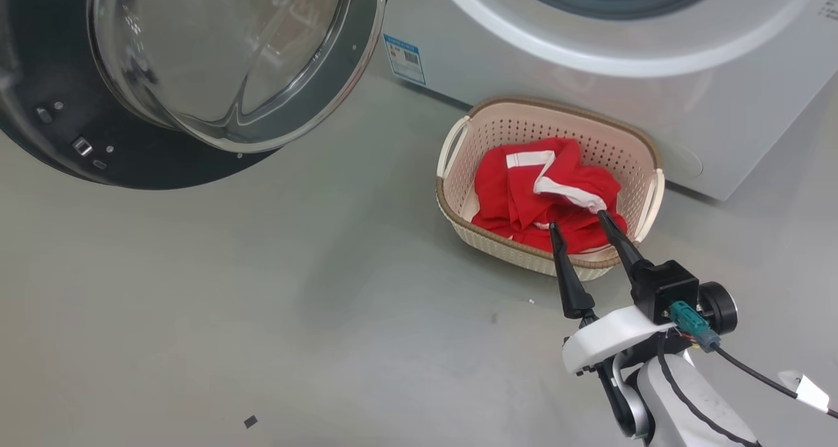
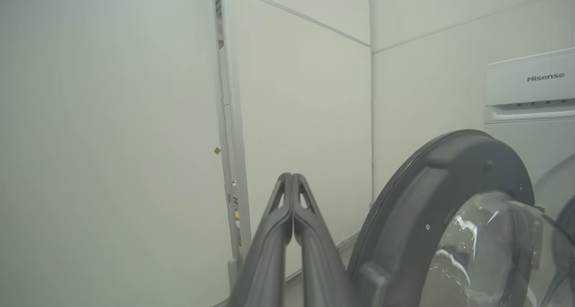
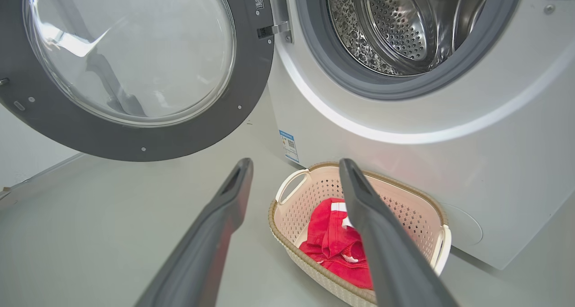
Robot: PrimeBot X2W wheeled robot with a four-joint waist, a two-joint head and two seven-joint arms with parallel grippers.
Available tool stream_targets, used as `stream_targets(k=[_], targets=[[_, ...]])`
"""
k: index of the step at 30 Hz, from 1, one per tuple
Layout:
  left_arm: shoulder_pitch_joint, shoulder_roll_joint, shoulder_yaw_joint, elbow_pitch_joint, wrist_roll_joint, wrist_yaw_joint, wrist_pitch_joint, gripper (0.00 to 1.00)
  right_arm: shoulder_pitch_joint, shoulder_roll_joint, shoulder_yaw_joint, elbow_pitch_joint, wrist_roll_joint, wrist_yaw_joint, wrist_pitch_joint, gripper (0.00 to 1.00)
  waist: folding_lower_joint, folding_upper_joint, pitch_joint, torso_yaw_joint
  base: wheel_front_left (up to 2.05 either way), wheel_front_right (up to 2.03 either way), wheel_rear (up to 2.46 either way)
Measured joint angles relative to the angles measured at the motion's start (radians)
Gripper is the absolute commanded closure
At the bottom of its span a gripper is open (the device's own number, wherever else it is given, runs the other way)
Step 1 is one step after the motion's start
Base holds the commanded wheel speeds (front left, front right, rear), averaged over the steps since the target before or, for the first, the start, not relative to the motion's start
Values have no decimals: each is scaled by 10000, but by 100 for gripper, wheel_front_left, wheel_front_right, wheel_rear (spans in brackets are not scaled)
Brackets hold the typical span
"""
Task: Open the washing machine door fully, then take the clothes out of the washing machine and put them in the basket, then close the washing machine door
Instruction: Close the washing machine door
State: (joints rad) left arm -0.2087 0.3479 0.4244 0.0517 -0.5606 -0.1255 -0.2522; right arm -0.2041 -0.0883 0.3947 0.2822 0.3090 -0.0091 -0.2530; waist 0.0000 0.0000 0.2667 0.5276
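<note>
Left end effector, fingers pressed together on nothing, is my nearer one to the washing machine door at four o'clock.

Head looks down on basket, both wrists face door
</note>
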Motion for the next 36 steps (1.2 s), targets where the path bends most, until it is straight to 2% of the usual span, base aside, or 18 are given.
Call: stream_targets(k=[10, 15, 20, 23, 29, 36], targets=[[-1929, 949, 1593, 1973, -3578, 0, 1427, 100, -456, -90, 111, 13, -276, -36, 2, 0, 0, 0, 782, -104, 0, 0, 0], [-2686, 1576, 2215, 3392, -4485, 0, 2268, 100, -630, -86, 176, 29, -305, -40, 2, 0, 0, 0, 1063, -275, 0, 0, 0], [-3813, 1603, 2640, 4706, -5916, 10, 3177, 100, -816, -81, 251, 67, -399, -40, 2, 0, 0, 0, 1295, -486, 0, 0, 0], [-4462, 1632, 3045, 5530, -6633, 362, 3689, 100, -910, -81, 268, 107, -401, -40, 2, 0, 0, 0, 1396, -624, 0, 0, 0], [-5255, 1829, 3758, 7095, -7348, 1336, 4391, 100, -1058, -63, 311, 144, -403, -40, 2, 0, 0, 0, 1574, -897, 0, 0, 0], [-6172, 1964, 3973, 8232, -8059, 2123, 5419, 100, -1206, -35, 368, 186, -481, -128, 2, 0, 0, 0, 1756, -1216, 0, 0, 0]])
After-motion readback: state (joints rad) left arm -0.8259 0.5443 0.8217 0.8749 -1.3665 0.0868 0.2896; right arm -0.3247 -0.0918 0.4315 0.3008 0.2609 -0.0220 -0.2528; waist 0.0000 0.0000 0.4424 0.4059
